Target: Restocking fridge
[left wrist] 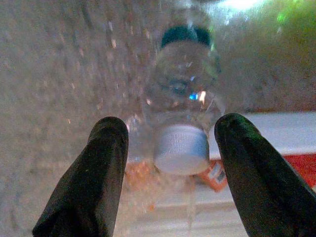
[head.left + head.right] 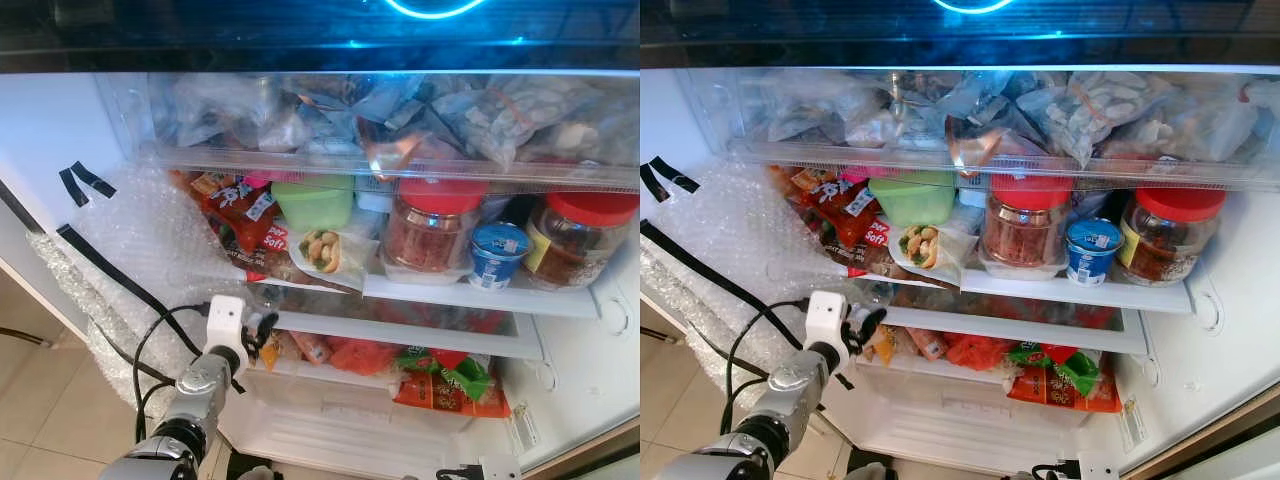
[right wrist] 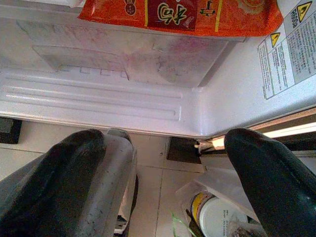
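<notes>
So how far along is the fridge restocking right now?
The shelf already holds jars, a yogurt cup and snack packs. In hand: the left gripper is at the shelf's left end, fingers open either side of a clear bottle, not clamped. The right gripper hangs low, open, holding nothing. What is left cannot be told from here.

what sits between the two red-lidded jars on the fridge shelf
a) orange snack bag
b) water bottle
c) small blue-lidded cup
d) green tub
c: the small blue-lidded cup stands on the shelf between the left red-lidded jar and the right red-lidded jar.
</notes>
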Controlling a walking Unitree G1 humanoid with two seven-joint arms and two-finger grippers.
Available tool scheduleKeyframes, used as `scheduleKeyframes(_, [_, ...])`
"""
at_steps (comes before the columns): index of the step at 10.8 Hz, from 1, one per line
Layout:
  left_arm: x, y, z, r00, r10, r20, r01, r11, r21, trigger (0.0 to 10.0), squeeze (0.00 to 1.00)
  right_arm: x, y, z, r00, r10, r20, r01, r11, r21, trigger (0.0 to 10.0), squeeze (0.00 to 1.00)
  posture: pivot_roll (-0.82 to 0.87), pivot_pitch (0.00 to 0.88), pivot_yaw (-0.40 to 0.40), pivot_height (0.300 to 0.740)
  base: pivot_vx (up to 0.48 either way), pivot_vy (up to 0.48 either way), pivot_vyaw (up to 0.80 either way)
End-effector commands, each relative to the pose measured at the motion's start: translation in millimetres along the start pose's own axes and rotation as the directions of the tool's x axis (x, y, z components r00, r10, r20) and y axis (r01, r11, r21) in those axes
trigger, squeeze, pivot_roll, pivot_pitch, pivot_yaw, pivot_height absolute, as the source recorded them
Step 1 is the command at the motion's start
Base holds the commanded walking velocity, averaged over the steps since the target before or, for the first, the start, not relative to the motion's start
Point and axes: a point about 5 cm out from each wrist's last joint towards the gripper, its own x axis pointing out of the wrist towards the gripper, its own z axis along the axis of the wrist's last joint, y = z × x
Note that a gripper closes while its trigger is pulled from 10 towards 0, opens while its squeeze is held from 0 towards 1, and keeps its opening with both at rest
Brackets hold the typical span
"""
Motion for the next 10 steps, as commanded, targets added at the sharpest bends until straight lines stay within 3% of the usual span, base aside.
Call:
scheduleKeyframes(1, [0.7,7.7,8,0.999,0.022,0.042,-0.021,1.000,-0.008,10.0,1.00,-18.7,6.3,-49,0.979,0.025,-0.202,-0.024,1.000,0.006,10.0,0.00,-0.03,0.043,0.058,0.656,0.000,0.000,0.00])
scheduleKeyframes(3, [0.4,4.1,9,0.999,-0.015,0.051,0.014,1.000,0.023,10.0,1.00,-18.3,6.7,-49,0.979,0.025,-0.202,-0.025,1.000,0.005,10.0,0.00,-0.03,0.041,0.061,0.656,0.000,0.000,0.00])
scheduleKeyframes(4, [-2.8,0.3,6,0.996,-0.057,0.065,0.055,0.998,0.032,10.0,0.00,-18.1,7.2,-48,0.979,0.027,-0.201,-0.026,1.000,0.006,10.0,0.00,-0.03,0.040,0.062,0.656,0.000,0.000,0.00])
scheduleKeyframes(6, [-13.2,-6.6,0,0.984,-0.141,0.110,0.134,0.989,0.069,10.0,0.00,-17.9,7.5,-48,0.979,0.025,-0.201,-0.024,1.000,0.008,10.0,0.00,-0.02,0.038,0.064,0.656,0.000,0.000,0.00])
scheduleKeyframes(10, [-27.6,-8.9,6,0.964,-0.193,0.184,0.170,0.977,0.131,10.0,0.00,-17.5,7.2,-48,0.979,0.027,-0.201,-0.027,1.000,0.005,10.0,0.00,-0.02,0.033,0.061,0.656,0.000,0.000,0.00])
